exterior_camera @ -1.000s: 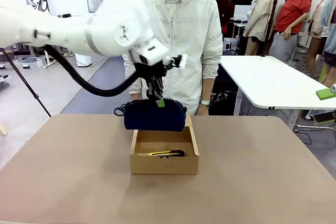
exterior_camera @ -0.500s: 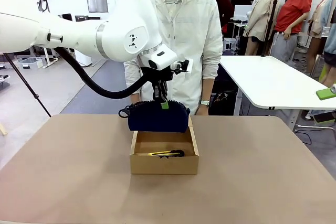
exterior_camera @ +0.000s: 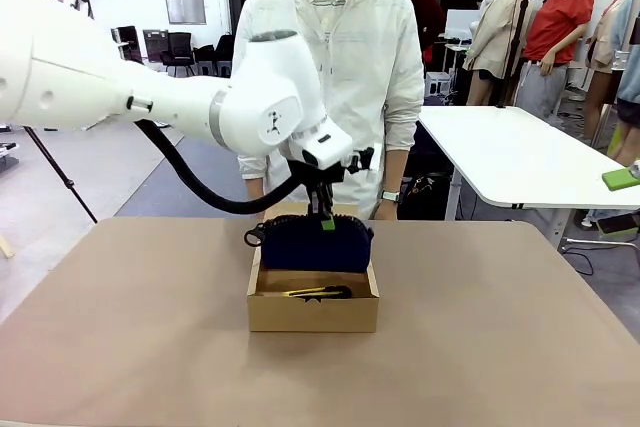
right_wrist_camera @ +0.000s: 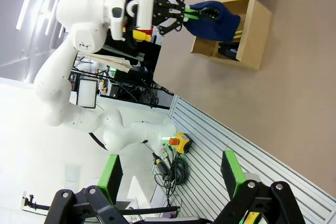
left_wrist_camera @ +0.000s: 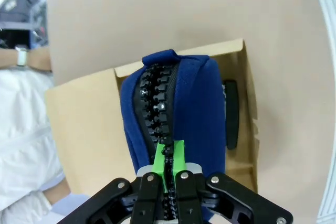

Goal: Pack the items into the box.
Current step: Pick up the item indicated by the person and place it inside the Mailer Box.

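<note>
Navy-blue pouch (exterior_camera: 318, 243) hangs over the box (exterior_camera: 313, 313), bottom about at the rim, pinched at its zip by the left gripper (exterior_camera: 326, 220) (utility knife (exterior_camera: 316, 293) already inside). Lowering is in hand; next calls for settling it flat, then letting go. Right gripper (right_wrist_camera: 170, 177) stands wide, empty.

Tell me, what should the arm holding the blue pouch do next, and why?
Probably lower it straight down. The left claw is shut on the pouch, which hangs just over the open box, where the utility knife already lies; letting go now would likely drop it.
</note>
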`<state>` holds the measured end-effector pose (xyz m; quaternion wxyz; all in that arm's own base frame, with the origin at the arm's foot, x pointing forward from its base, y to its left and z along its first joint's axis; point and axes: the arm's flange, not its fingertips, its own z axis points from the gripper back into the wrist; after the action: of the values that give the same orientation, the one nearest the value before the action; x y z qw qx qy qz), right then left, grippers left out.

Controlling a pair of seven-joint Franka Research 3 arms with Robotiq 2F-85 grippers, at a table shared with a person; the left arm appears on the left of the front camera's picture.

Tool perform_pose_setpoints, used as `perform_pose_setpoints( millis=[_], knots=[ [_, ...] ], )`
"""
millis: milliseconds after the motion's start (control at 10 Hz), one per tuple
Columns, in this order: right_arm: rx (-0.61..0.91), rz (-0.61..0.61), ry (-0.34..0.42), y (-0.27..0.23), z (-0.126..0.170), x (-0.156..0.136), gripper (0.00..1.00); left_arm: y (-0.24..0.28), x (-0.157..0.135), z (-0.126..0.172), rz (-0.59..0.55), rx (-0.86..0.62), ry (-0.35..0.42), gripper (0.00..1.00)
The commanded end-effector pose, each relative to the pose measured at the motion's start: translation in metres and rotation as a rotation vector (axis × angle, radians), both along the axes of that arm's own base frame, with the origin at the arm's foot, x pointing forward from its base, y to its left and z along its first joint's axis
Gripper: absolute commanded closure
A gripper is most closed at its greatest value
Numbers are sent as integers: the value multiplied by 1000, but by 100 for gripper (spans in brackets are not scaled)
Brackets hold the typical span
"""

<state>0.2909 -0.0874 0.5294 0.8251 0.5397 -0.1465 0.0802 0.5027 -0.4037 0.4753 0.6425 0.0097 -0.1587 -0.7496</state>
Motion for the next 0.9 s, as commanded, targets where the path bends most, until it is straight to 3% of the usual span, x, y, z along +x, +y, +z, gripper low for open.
perform_pose_setpoints(
  millis=[0,500,800],
  knots=[
    [-9,14,-12,-3,0,-1,0,-6,3,-18,29,86,60,100],
    [-9,14,-12,-3,0,-1,0,-29,11,-73,-11,61,177,100],
    [-9,14,-12,-3,0,-1,0,-28,14,-86,10,67,227,100]
  ],
)
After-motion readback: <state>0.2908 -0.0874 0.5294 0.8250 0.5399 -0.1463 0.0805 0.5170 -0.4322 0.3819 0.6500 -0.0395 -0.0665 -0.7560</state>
